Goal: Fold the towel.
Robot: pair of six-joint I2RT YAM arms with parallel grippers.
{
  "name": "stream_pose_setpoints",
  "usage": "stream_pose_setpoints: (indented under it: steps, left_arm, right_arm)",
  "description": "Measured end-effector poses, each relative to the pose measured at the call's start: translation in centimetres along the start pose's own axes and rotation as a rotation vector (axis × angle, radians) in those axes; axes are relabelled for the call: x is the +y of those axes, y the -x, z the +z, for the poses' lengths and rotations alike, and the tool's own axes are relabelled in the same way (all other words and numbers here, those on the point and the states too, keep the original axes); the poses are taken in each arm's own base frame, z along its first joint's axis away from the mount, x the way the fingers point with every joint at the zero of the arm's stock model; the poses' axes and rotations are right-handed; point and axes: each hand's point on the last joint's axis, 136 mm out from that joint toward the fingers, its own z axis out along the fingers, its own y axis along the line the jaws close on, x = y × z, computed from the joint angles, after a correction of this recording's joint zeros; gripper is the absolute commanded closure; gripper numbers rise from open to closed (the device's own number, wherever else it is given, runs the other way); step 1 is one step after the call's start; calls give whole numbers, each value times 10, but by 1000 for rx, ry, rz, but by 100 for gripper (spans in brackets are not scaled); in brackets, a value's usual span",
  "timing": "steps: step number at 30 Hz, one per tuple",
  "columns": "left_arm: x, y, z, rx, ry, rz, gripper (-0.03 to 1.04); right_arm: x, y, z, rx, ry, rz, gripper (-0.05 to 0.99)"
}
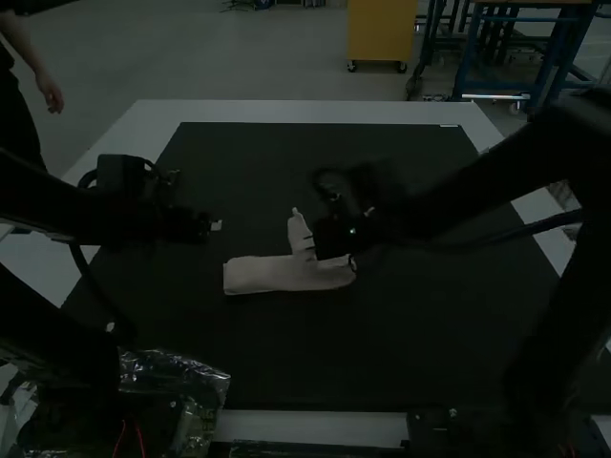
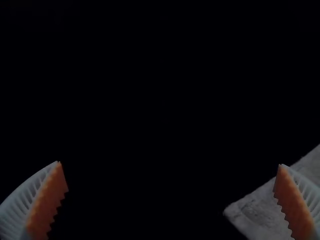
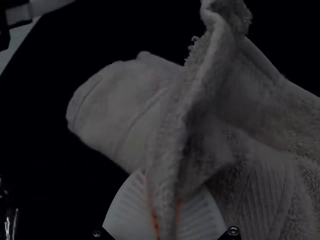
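High view: towel point(image 1: 272, 274) lies on the mat point(image 1: 286, 353), one part raised. Right gripper point(image 3: 167, 192) pinches that towel; left gripper point(image 2: 170, 164) is spread, empty. Lopsided pull, from one side only, could drag the layers askew.

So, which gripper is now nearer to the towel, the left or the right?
The right. The right gripper pinches a raised part of the towel; the left gripper hangs open near the towel's left end in the high view, holding nothing.
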Motion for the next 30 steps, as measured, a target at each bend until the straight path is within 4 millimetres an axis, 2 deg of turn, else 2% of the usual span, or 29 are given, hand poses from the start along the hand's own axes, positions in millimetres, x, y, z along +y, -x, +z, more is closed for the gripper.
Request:
stream_pose_setpoints:
  steps: [10,17,24,27,30]
  left_arm:
    - [7,2,-1,-22,21,-11,4]
    - [25,-10,-6,-11,69,-47,4]
    - [45,-12,-12,-16,118,-71,4]
    - [49,-12,-13,-18,131,-70,4]
    - [53,-9,-14,-33,143,-54,4]
  right_arm:
    - [25,-1,31,30,55,-26,96]
    - [36,-4,44,41,80,-36,96]
    - [45,-9,61,63,104,-44,95]
    - [47,-10,70,70,111,-33,69]
    - [50,-9,78,76,127,-19,56]
